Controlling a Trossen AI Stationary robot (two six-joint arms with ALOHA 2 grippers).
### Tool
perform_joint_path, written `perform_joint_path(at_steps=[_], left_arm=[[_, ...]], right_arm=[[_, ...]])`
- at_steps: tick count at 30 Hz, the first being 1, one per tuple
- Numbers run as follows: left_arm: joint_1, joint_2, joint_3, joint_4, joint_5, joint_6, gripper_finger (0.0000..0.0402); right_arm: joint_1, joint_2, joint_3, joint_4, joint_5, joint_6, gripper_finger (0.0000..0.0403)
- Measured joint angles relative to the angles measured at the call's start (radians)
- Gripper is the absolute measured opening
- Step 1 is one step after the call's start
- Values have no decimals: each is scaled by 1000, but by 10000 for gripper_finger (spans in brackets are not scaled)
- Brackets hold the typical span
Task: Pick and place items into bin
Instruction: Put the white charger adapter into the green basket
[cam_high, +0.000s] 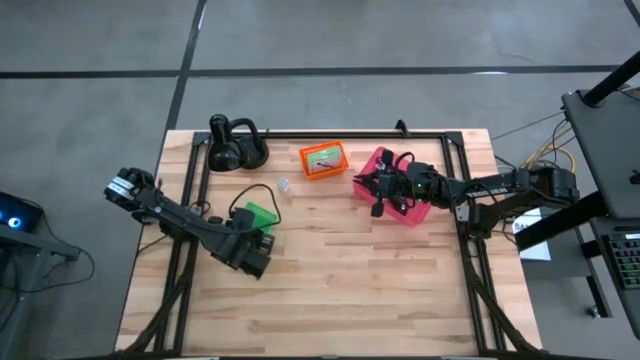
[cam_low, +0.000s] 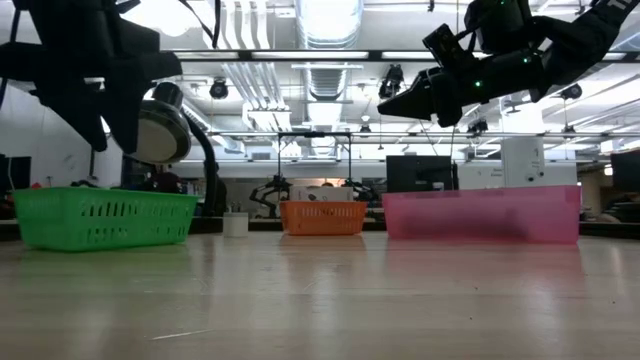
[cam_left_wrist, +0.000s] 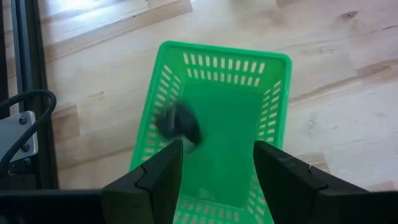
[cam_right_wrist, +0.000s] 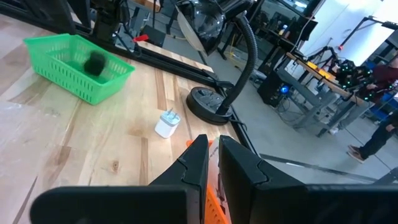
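Green comes first from the left: a green basket (cam_high: 262, 213) near the bench's left edge, with my left gripper (cam_left_wrist: 214, 165) hanging just above it, jaws apart and empty. A dark blurred item (cam_left_wrist: 179, 122) shows inside the basket in the left wrist view, and I take it as a drop just made or landing, so that arm's step looks like a release into the bin. Further along, near the back edge, a small white plug (cam_right_wrist: 166, 124) stands loose on the wood beside a black desk lamp (cam_high: 235, 148), then an orange basket (cam_high: 323, 159), then a pink basket (cam_high: 390, 185) toward the right edge. My right gripper (cam_right_wrist: 212, 163) hovers above the pink basket, fingers nearly together with nothing between them. Next, I judge, one arm must reach the white plug, open around it and carry it to a basket. I can read no labels or writing anywhere.
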Motion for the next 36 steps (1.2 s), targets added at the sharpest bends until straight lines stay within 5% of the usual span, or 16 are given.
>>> perform_joint_path(at_steps=[11,24,28,36], left_arm=[[30,-1,1,0,-48,50,184],[189,-2,13,331,-367,622,185],[318,-3,16,460,-321,847,185],[549,-3,44,712,-46,1205,185]], right_arm=[[0,0,0,0,0,0,29],[0,0,0,-23,0,4,29],[0,0,0,-23,0,4,29],[0,0,0,-29,0,1,29]])
